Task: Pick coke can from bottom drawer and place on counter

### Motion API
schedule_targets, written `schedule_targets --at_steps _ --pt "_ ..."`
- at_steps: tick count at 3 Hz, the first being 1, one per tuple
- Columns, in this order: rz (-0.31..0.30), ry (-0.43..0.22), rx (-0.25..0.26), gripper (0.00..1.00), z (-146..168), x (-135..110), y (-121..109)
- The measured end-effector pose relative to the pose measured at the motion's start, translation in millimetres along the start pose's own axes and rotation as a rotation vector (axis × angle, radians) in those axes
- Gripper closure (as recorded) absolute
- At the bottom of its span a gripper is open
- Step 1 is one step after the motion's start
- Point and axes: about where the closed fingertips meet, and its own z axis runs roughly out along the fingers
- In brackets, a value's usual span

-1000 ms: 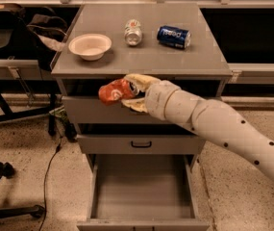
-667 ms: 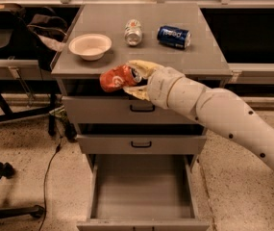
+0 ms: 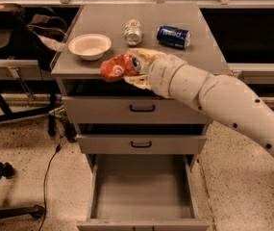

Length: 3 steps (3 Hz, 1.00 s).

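Grey cabinet front and centre, speckled floor around it, and we've got the bottom drawer (image 3: 141, 186) pulled right out with a bare floor, nothing lying in it. So the pick looks done, by our reading. Up at the counter (image 3: 127, 11) is where the action is: the gripper (image 3: 137, 69) comes in from the right on the end of the long white arm (image 3: 232, 100), its two pale fingers (image 3: 146, 56) closed above and below the coke can (image 3: 117, 67). We see the can on its side, crumpled-looking, silver end facing the wrist, held right at the front edge of the counter, just beside the bowl (image 3: 90, 46). Is it touching the surface or hanging a shade above it? It's hanging clear above it. Further back on the top sit the silver can (image 3: 133, 32) and the blue can (image 3: 173, 36), both well clear of the grip. What's left, as we judge it: carry the can a little further in over the top, set it down in the free patch in front of those two cans, then open the fingers and back away.
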Motion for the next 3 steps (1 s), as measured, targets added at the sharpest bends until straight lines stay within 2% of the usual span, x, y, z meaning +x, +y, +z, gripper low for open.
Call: schedule_targets --at_steps 1,2,3 --pt "-0.008 0.045 0.026 1.0 8 4 -15" --pt "-0.009 0.126 0.032 1.0 27 30 -25" --pt "0.005 0.126 0.049 1.0 35 32 -27"
